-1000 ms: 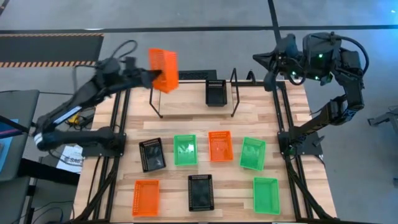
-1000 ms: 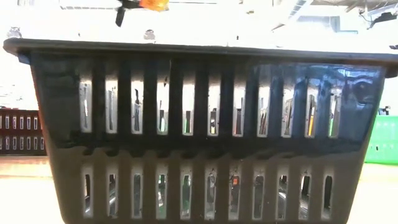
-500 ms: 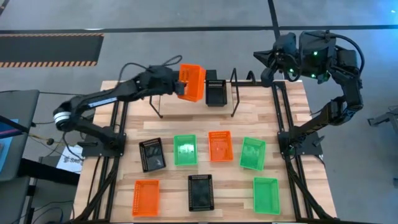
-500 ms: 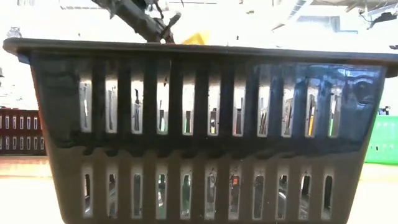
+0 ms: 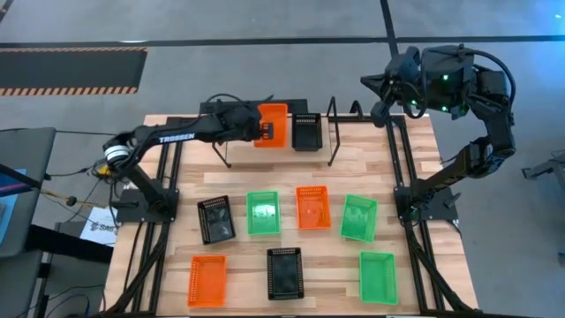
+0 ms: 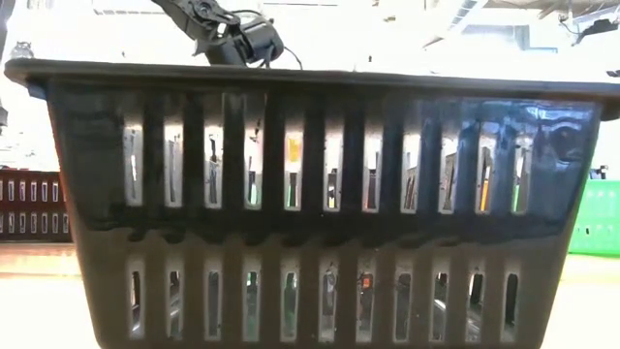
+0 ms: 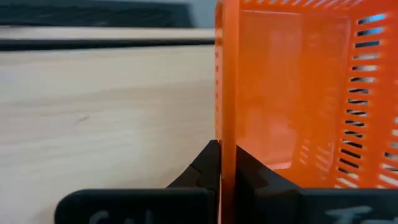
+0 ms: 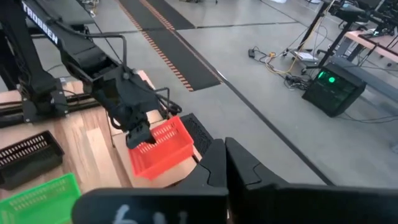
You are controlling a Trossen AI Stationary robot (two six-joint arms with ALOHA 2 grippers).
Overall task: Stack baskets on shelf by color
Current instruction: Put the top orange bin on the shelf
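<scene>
Pale wooden plank desk fills the high view, with the low black wire shelf at its far edge. Left arm reaches across to the shelf; left claw is clamped on the side wall of a red-orange slatted plastic basket, which sits at the shelf just beside a black slatted basket already on the shelf. Left wrist view confirms the grip: the two dark fingers pinch the thin orange wall, detail the high view cannot give. Right arm is folded up off the far right corner of the desk, right claw together and holding nothing; right wrist view shows its fingers closed, and from there the left claw gripping the red-orange basket at the desk's far edge. On the desk, high view only: middle row of black, green, red-orange and green baskets; near row of red-orange, black and green. Low view is almost wholly blocked by the slatted side of one black basket right at the lens; above its rim part of the left arm shows, and a green basket edge at far right.
</scene>
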